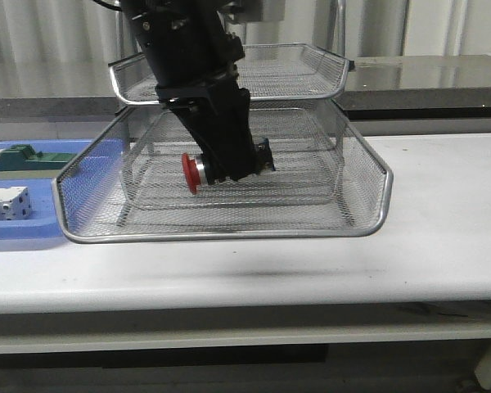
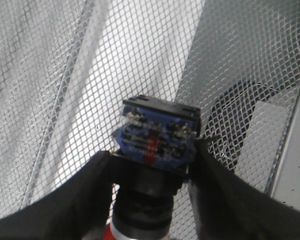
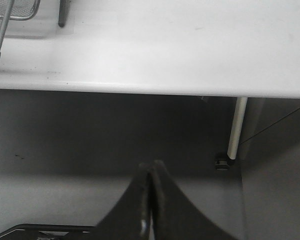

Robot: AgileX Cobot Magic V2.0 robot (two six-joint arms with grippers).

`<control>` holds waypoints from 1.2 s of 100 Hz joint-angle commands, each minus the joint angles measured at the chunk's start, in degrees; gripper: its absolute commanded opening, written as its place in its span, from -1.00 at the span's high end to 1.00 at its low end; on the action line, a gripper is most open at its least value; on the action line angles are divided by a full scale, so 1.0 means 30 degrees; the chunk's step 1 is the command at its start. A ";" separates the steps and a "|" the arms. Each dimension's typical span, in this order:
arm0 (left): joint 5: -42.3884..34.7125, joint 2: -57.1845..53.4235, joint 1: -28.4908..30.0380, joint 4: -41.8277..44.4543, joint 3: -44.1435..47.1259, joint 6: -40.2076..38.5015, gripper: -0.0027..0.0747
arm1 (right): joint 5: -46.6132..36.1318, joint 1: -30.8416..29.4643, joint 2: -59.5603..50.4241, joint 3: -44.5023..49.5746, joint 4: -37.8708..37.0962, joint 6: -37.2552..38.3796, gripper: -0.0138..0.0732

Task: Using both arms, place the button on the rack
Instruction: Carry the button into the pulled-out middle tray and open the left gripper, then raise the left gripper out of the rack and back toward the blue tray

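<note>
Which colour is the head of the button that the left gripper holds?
Red. The button head shows best in the front view, inside the rack.

The rack [image 1: 362, 176] is silver wire mesh with a smooth, shiny metal rim. The button [image 1: 198, 171] has a glossy red plastic head, a bright metal collar, and a matt black and blue plastic body [image 2: 157, 135] with small metal screws. The table [image 1: 442, 237] is smooth, matt white. The tray [image 1: 33, 231] at its left edge looks like blue plastic.
</note>
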 commanded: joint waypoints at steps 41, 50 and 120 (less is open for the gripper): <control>0.0077 -0.1397 -0.0158 -0.0581 -0.0572 -0.0220 -0.35 | -0.1013 0.0071 0.0051 -0.0696 -0.0178 -0.0086 0.85; 0.0166 -0.2010 -0.0158 -0.0584 -0.0714 -0.0449 -0.35 | -0.1013 0.0071 0.0051 -0.0696 -0.0178 -0.0086 0.85; -0.0076 -0.9419 0.7516 0.0161 0.0248 -0.3029 -0.34 | -0.1013 0.0071 0.0051 -0.0696 -0.0178 -0.0086 0.85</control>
